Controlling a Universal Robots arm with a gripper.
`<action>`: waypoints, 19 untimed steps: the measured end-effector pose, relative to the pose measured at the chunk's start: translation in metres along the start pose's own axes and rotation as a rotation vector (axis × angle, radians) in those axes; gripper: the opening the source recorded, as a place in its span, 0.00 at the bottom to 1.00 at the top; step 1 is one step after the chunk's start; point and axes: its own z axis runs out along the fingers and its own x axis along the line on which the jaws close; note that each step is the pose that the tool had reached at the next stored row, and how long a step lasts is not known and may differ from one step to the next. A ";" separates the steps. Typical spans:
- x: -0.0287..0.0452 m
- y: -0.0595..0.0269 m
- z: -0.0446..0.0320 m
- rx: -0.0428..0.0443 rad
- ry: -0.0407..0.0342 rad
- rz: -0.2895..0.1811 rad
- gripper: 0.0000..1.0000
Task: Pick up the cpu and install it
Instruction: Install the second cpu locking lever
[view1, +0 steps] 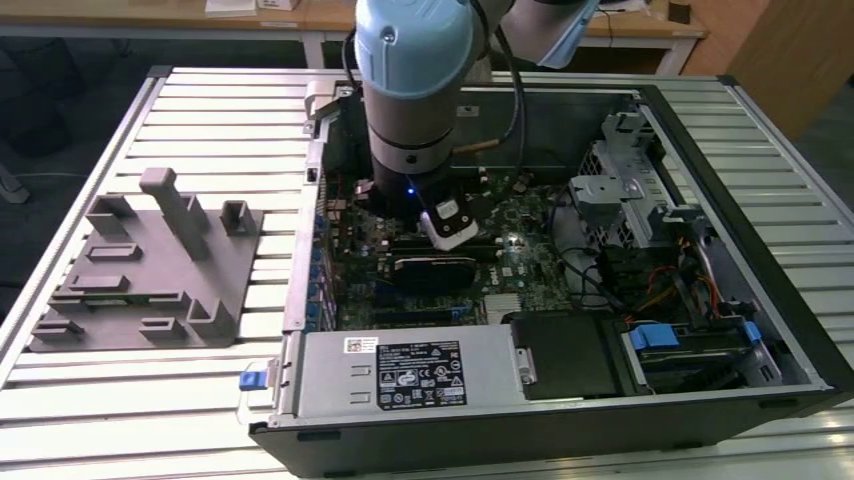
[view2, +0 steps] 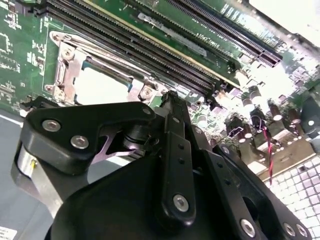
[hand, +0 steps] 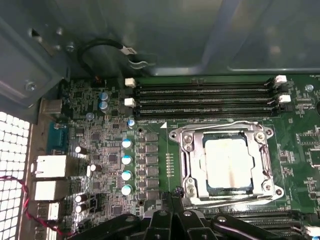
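Note:
The cpu is a pale silver square lying flat inside the metal socket frame on the green motherboard; in the second wrist view the cpu shows as a bright square in the same frame. My gripper hangs just above the board beside the socket, its black fingers drawn together with nothing between them. In the second wrist view the gripper narrows to a point close to the socket's edge. The arm reaches down into the open computer case.
Memory slots run alongside the socket. A grey plastic block with upright posts stands on the slatted table at the exterior view's left. Inside the case are a black finned module, the power supply and a drive cage.

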 end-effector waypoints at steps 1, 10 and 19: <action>-0.0007 0.0015 0.0004 0.0007 -0.0005 0.002 0.11; -0.0157 0.0131 0.0045 0.0051 -0.0037 0.013 0.11; -0.0371 0.0191 0.0068 0.0231 -0.0078 0.024 0.11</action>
